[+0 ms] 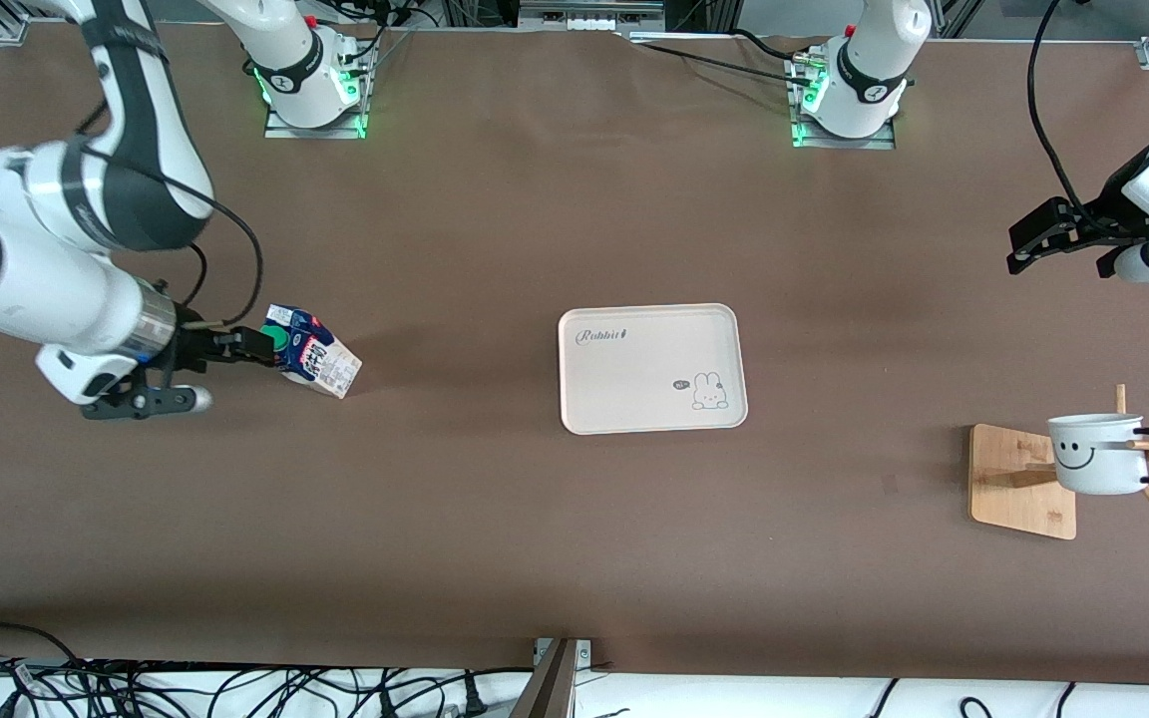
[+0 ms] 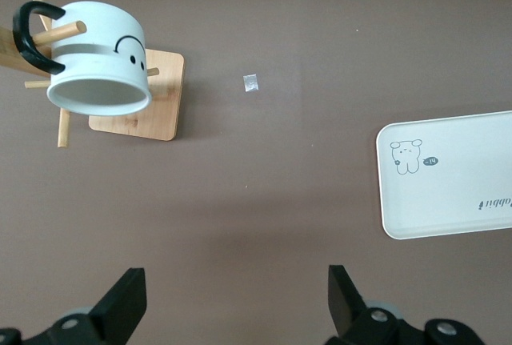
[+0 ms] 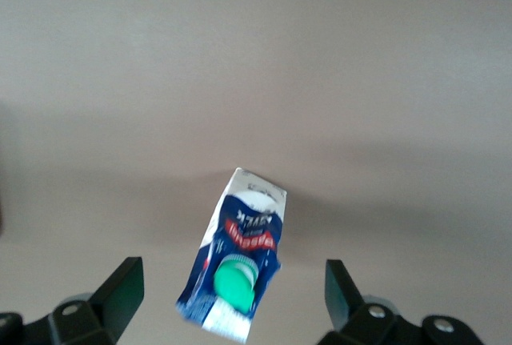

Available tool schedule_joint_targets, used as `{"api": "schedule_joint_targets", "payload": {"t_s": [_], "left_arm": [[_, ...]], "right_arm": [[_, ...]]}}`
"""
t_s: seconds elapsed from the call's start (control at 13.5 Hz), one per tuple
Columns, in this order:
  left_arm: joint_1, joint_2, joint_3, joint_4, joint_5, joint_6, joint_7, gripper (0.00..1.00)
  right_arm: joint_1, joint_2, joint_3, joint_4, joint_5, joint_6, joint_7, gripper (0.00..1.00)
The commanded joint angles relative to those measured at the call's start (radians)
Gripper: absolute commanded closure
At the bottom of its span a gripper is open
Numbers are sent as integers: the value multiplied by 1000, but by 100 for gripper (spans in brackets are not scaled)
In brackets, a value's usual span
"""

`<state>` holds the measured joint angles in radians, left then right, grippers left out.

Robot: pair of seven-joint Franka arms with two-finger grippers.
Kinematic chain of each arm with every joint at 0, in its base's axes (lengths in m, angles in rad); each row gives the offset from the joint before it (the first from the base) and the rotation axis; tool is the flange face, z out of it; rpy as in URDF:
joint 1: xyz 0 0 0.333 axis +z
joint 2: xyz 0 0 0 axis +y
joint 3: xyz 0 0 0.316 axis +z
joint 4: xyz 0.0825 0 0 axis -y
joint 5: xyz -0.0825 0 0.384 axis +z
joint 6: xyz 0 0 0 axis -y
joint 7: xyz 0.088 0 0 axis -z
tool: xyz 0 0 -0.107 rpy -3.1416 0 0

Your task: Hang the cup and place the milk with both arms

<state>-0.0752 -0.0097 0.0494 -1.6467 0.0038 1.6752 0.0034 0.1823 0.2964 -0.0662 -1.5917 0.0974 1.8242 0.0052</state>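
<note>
Brown table (image 1: 495,219): cup (image 1: 1093,454) hangs already, left gripper (image 1: 1053,239) wide, idle. Our right gripper (image 1: 235,349), wide, is above the tilted milk (image 1: 313,351); we'd centre it between the jaws before closing.

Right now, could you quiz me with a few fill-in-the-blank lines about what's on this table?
1. The cup hangs by its handle on a wooden ____.
2. The tray holds ____.
3. The milk sits below the open jaws of the ____ gripper.
4. The left gripper, open, grips ____.

Missing: rack; nothing; right; nothing
</note>
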Motion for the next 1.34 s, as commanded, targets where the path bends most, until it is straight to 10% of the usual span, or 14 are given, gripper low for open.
{"api": "schedule_joint_targets", "payload": {"t_s": [0.0,0.67,1.26], "left_arm": [[9,2,-8,21,19,-20,18,0],[9,2,-8,21,18,-20,17,0],[9,2,-8,21,18,-20,10,0]], "right_arm": [[-3,-89,0,76,-4,-168,6,0],[-3,-367,-14,-63,-100,-288,-30,0],[-1,-327,-14,-24,-96,-280,-28,0]]}}
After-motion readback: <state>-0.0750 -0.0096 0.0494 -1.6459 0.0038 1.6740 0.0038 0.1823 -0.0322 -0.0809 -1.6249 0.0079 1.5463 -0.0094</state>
